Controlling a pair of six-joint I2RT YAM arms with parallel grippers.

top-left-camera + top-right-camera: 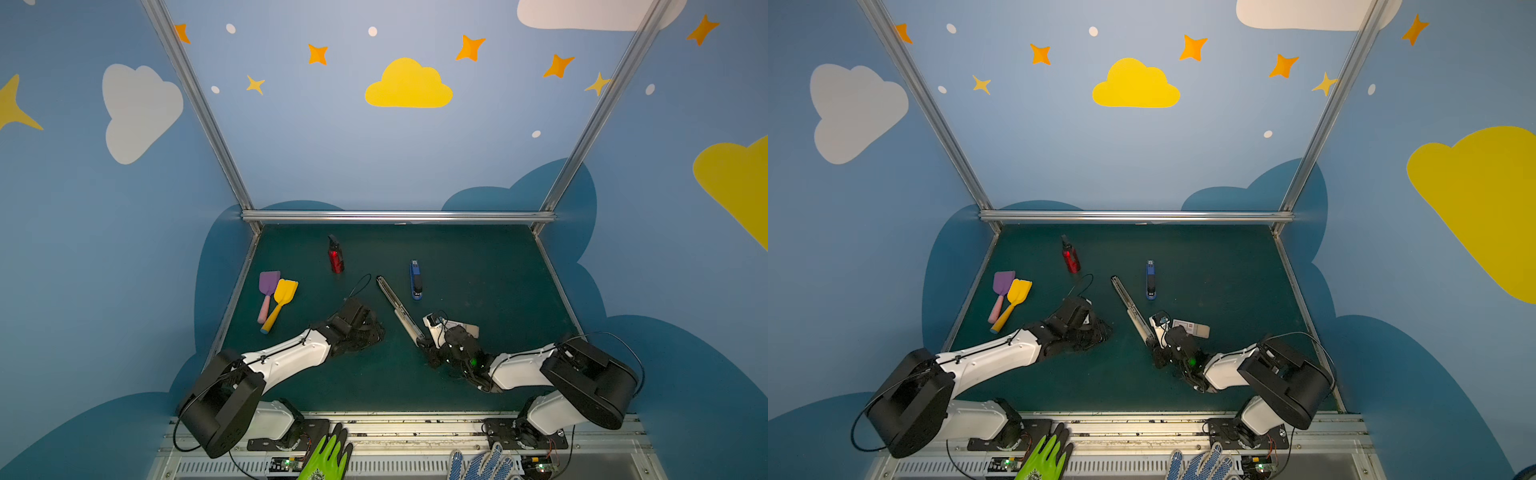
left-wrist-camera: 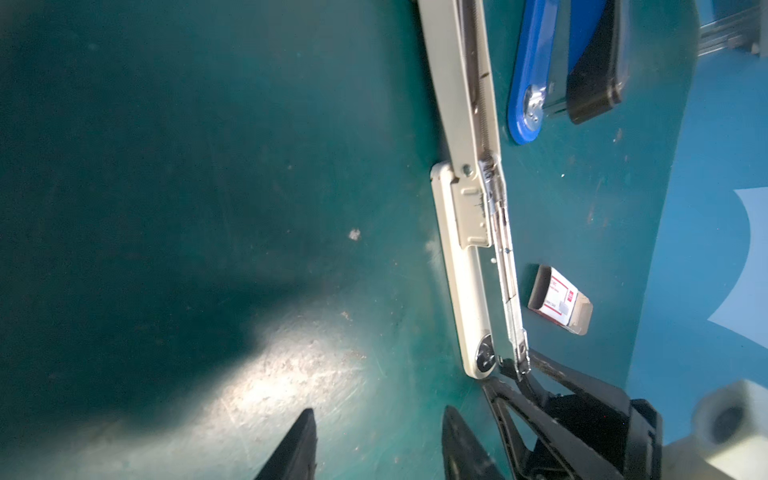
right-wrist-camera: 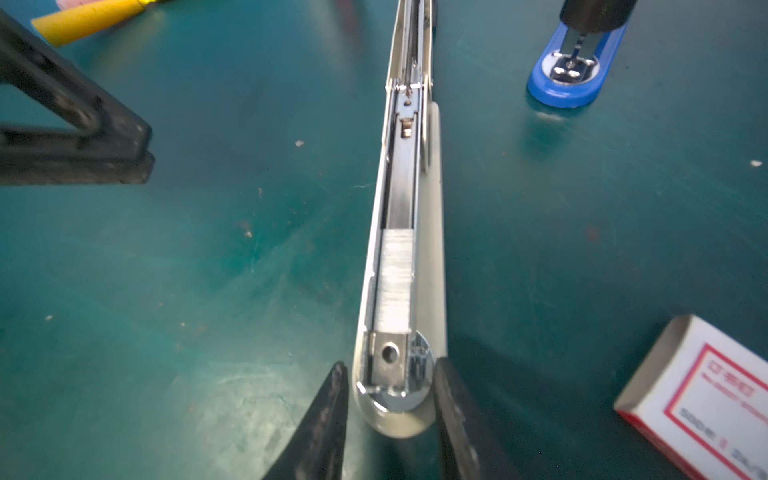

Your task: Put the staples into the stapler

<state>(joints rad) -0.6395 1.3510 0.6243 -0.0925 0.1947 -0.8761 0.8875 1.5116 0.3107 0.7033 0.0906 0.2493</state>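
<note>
My right gripper (image 1: 428, 347) covers the white stapler's (image 1: 398, 308) near end in both top views. The staple box (image 3: 702, 399) runs off my right wrist view, red print unreadably blurred.

Top views: we look down from high above the near edge onto the whole table (image 1: 478, 257).
Left wrist: we sit low and close, facing along the white stapler (image 2: 465, 291) toward the blue stapler (image 2: 532, 62).
Right wrist: we look from very near down the white stapler's open channel.
Shared: both wrist views hold the white stapler, blue stapler and staple box (image 2: 559, 299).
</note>
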